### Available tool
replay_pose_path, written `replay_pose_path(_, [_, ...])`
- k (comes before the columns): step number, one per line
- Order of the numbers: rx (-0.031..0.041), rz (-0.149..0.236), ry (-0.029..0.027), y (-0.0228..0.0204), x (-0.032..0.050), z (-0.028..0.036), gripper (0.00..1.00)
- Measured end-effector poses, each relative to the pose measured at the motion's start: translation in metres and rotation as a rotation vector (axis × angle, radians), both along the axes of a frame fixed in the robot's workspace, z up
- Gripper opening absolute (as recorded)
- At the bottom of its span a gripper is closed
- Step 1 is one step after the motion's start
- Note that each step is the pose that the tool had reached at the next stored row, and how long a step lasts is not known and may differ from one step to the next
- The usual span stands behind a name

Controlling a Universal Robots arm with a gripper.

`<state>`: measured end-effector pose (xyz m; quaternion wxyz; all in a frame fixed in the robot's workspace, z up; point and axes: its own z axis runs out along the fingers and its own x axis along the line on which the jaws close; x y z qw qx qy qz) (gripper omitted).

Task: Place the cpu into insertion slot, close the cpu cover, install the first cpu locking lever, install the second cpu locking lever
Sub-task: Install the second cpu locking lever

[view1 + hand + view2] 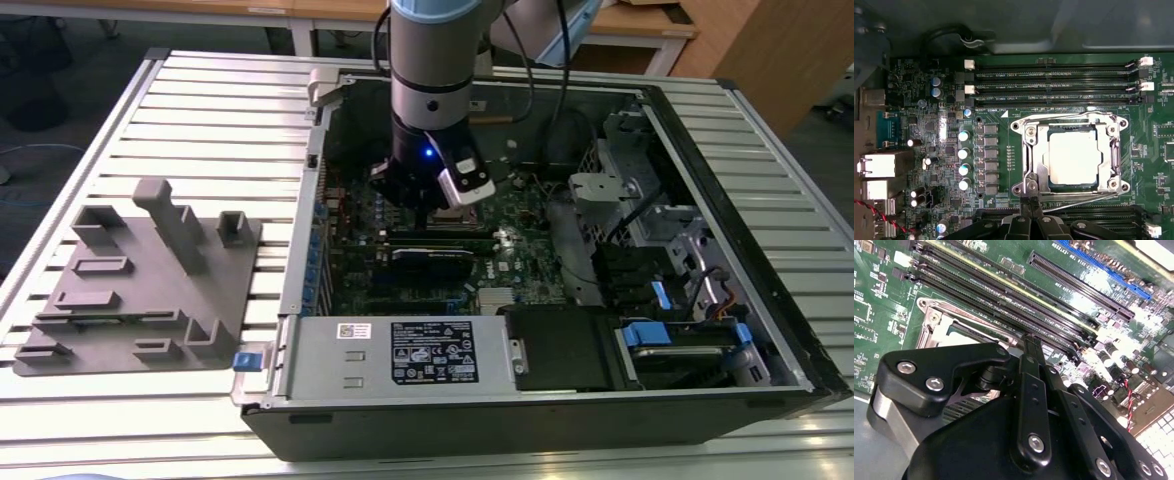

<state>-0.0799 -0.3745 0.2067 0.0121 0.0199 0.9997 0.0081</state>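
With the cpu (1074, 157) seated in its slot and the cover (1114, 150) down over it near the motherboard's memory-slot edge, the end effector (1029, 212), fingers pressed together, works a locking lever (1029, 192); latching appears unfinished.

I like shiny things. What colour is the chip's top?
Silvery-grey; the cpu shows best in the first wrist view.

Arm upright, wrist down.
The arm (430, 60) hangs vertical, its gripper (1030, 212) lowered with black fingers (1030, 357) pressed together at the tips.
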Motion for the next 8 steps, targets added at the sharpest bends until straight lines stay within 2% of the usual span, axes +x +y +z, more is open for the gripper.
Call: replay_pose_path(8, [-0.0002,0.000,0.0001,-0.0048,-0.0001,0.0001,0.11])
